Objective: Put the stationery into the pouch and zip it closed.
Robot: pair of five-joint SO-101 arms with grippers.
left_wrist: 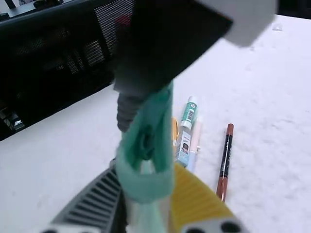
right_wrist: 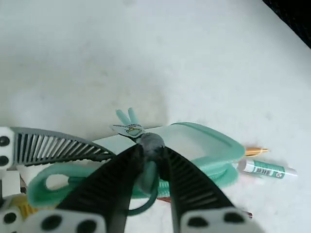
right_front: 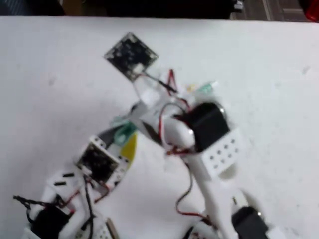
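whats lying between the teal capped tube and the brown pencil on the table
The left wrist view shows a pale pen right beside the teal-capped tube, then bare white table up to the brown pencil.

COUNT | pouch: we find 1 | green-capped tube: 1 | brown pencil: 1 | pale pen: 1 | gold-tipped pen: 1 | loose items in all: we make it 4 | grippers: 2, left gripper and right gripper

High view looks down; close wrist views seemingly share the pouch.
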